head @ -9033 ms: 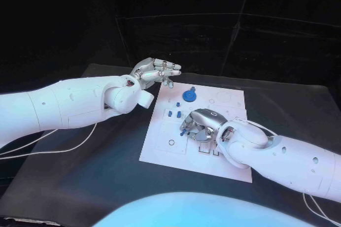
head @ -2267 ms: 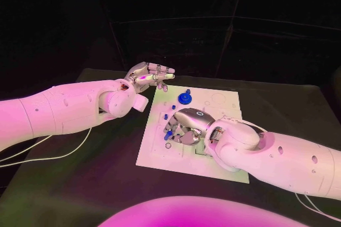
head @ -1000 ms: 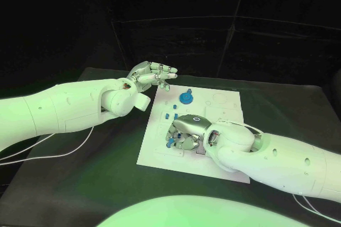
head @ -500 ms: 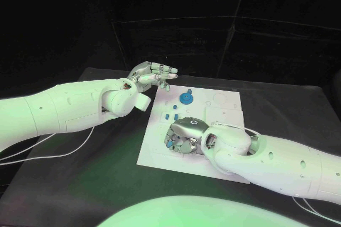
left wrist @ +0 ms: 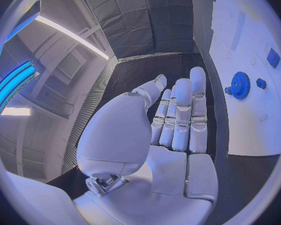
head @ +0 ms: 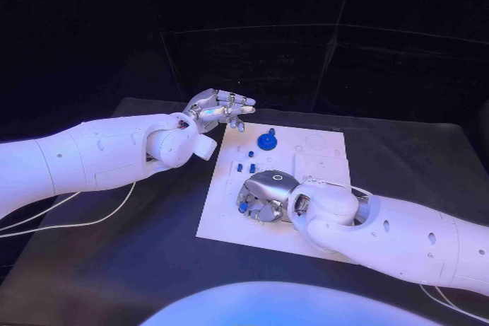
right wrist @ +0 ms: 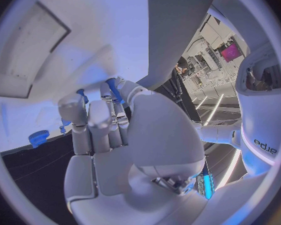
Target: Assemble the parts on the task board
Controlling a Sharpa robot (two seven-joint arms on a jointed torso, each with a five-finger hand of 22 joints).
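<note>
My right hand (head: pixel 267 196) is curled down on the white board (head: pixel 226 216) over a small blue peg (right wrist: pixel 113 89) pinched at my fingertips, light, stiff and likely slippery, best taken by its sides, while my left hand (head: pixel 218 109) hovers open.

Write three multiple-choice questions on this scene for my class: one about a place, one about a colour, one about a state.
1. Where is the right hand?
A. Over the task board
B. Off the table
C. On the left arm

2. What colour is the gear?
A. Red
B. Blue
C. Yellow

3. What does the left hand hold?
A. The gear
B. A cable
C. Nothing

Key: 1 A, it sits down on the white plate; 2 B, the gear shows blue in head and left wrist views; 3 C, its fingers are empty.
</note>
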